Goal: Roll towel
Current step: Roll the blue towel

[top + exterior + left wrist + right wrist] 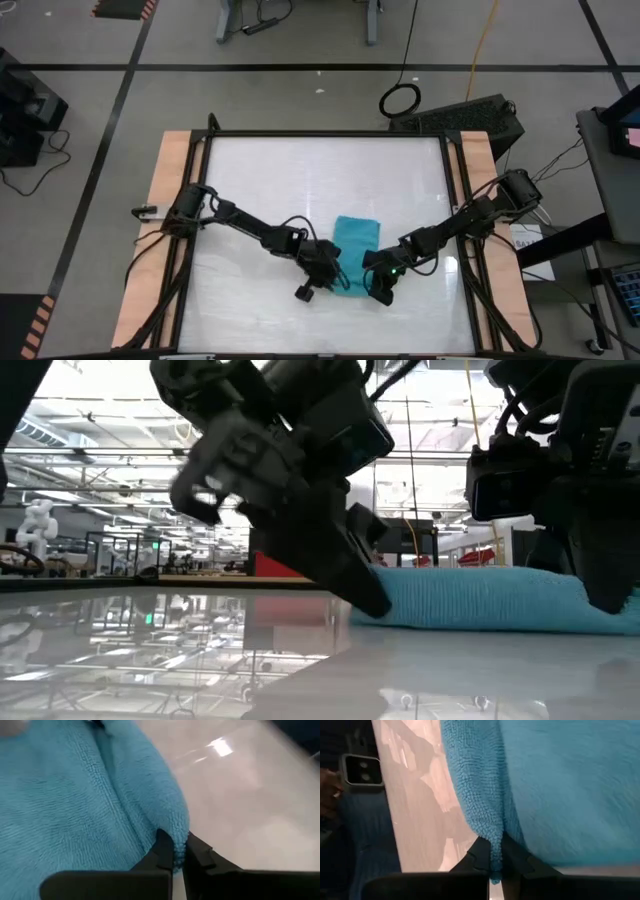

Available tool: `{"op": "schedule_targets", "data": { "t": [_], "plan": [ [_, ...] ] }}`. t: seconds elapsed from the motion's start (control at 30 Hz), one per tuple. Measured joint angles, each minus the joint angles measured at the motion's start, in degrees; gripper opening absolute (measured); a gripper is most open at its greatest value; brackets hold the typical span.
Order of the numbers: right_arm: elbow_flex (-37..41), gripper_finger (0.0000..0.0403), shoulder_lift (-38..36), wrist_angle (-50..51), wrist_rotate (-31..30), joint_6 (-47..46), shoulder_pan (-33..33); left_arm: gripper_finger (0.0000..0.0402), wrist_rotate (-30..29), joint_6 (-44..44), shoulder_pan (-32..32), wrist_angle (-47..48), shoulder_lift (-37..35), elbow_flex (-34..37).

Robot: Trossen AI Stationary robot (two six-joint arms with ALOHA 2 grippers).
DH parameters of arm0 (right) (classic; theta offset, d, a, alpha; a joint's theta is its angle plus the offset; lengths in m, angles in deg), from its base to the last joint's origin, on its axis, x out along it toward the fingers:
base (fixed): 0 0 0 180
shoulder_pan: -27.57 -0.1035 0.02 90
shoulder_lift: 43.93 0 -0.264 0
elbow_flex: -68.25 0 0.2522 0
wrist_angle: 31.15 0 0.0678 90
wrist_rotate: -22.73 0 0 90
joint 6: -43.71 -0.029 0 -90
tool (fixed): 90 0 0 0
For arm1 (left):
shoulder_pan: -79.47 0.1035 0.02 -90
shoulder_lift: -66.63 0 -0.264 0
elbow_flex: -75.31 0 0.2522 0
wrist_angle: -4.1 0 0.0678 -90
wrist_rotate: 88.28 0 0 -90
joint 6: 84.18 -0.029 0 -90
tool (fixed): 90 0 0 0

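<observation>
The turquoise towel (356, 240) lies in a folded, thick strip on the white table (260, 180), its underside resting on the tabletop (480, 600). My left gripper (338, 278) is shut on its near left corner; in the low view it comes down slanting to the towel's left end (368, 598). My right gripper (370, 278) is shut on the near right corner, at the towel's right end (608, 598). My left gripper pinches the towel's near left corner (178, 840) between its two fingers (162, 851), on a thick rounded fold of several layers. The fingers slant down from the table's left side. The towel lies on the table. My right gripper pinches the towel's near right corner (494, 851) between its two fingers (481, 854), on a folded edge with a small tip hanging out below them. The fingers slant down from the table's right side. The towel rests on the table.
Wooden side rails (170, 200) and a black frame border the white tabletop. Bare table surface lies to the far side and left of the towel. The floor beyond holds a cable coil (400, 98) and a dark case (470, 118).
</observation>
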Motion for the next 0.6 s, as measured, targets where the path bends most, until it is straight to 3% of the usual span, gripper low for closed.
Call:
{"op": "schedule_targets", "data": {
  "t": [0.17, 0.33, 0.6],
  "plan": [
    [-0.1, 0.0007, -0.4, -0.3, -0.4, -2.6, -0.9, 0.0016, 11.2, 7.5, 3.6, -0.1, 0.0, -0.1],
    [-0.1, 0.0020, -0.5, -0.5, -0.7, -4.4, -1.4, 0.0016, 12.9, 12.1, 5.5, 2.2, 0.0, -0.2],
    [0.0, 0.0073, -5.2, 2.2, -2.3, -2.9, -1.7, 0.0016, 16.7, 19.7, 7.5, 3.2, 0.0, -0.1]
  ]
}}
